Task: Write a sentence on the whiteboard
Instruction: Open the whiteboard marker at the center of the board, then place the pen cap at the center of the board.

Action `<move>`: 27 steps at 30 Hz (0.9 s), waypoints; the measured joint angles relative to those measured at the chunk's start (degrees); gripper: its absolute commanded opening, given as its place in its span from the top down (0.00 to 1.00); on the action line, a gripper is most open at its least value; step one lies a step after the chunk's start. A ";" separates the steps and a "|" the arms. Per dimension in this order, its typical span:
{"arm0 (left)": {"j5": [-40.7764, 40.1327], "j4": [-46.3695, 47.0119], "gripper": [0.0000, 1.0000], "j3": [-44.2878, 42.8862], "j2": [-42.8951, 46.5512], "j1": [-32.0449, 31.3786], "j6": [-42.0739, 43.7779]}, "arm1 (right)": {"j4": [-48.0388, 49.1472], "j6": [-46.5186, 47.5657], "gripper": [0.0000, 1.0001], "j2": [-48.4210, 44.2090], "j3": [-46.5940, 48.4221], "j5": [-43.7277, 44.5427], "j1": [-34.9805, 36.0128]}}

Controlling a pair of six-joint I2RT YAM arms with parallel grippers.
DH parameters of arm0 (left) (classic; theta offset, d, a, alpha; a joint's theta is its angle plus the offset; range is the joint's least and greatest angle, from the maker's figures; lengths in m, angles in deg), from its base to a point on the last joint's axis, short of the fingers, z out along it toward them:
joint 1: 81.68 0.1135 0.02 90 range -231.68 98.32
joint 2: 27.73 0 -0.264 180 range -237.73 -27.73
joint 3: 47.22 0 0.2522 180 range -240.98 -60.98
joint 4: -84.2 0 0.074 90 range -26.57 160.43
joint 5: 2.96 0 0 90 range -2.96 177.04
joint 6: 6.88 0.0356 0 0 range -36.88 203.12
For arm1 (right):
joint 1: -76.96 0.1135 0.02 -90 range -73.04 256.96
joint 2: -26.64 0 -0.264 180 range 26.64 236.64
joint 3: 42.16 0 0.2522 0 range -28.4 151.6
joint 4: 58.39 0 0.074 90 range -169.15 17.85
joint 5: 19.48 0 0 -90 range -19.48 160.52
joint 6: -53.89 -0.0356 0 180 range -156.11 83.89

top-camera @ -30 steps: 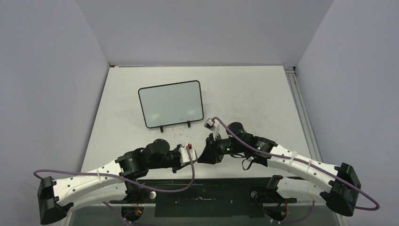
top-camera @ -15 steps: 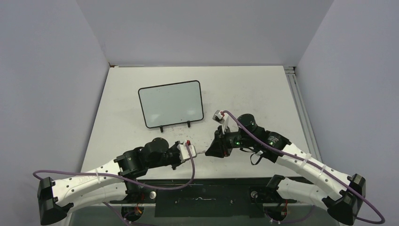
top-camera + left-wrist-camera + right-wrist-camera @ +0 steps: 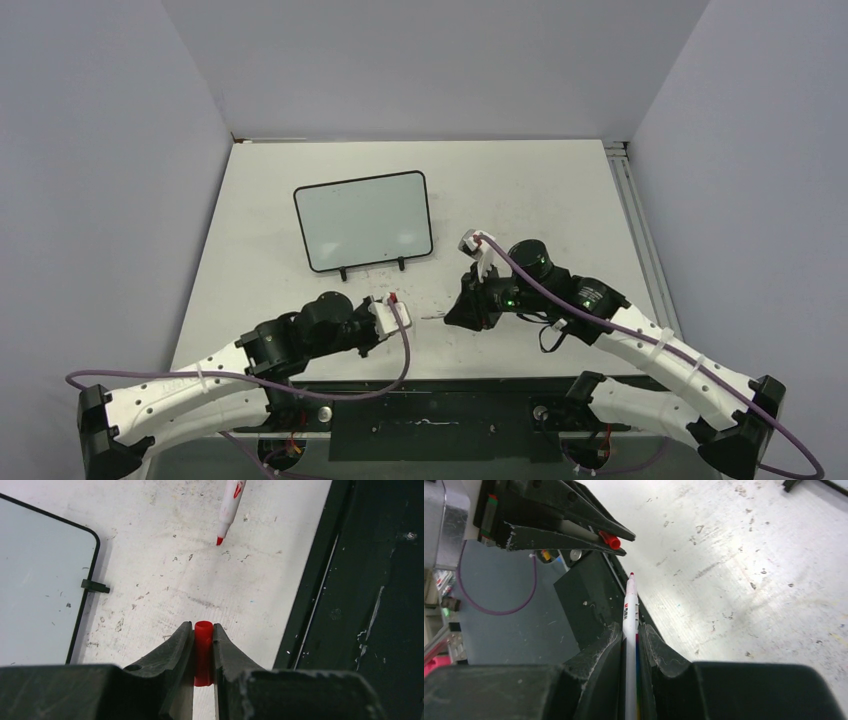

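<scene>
The whiteboard (image 3: 362, 222) stands on its two black feet at the table's middle left; its corner shows in the left wrist view (image 3: 40, 580). Its surface is blank and no sentence is in view. My left gripper (image 3: 203, 630) is shut on a red marker cap (image 3: 203, 652), near the table's front edge (image 3: 393, 298). My right gripper (image 3: 629, 630) is shut on a white marker (image 3: 629, 612) with a bare red tip (image 3: 219, 540). The tip points at the cap across a small gap (image 3: 435, 318). Both grippers sit in front of the board.
The scuffed white tabletop (image 3: 540, 190) is walled in by grey panels at the back and on both sides. A black base strip (image 3: 430, 415) runs along the near edge. A metal rail (image 3: 628, 200) lines the right edge. Purple cables trail from both arms.
The two grippers were pressed together a second ago. My right gripper has drawn back to the right with the marker, leaving the cap in the left gripper, so the red tip is bare.
</scene>
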 measured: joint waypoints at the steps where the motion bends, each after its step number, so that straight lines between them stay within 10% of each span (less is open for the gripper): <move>1: -0.04 -0.04 1.00 0.00 0.13 0.39 -0.22 | -0.20 -0.04 0.95 -0.17 0.04 1.11 -0.02; 27: -14.78 -1.22 0.99 -1.77 -19.30 6.82 -39.39 | 6.43 -5.49 0.95 -6.95 -7.67 34.12 0.00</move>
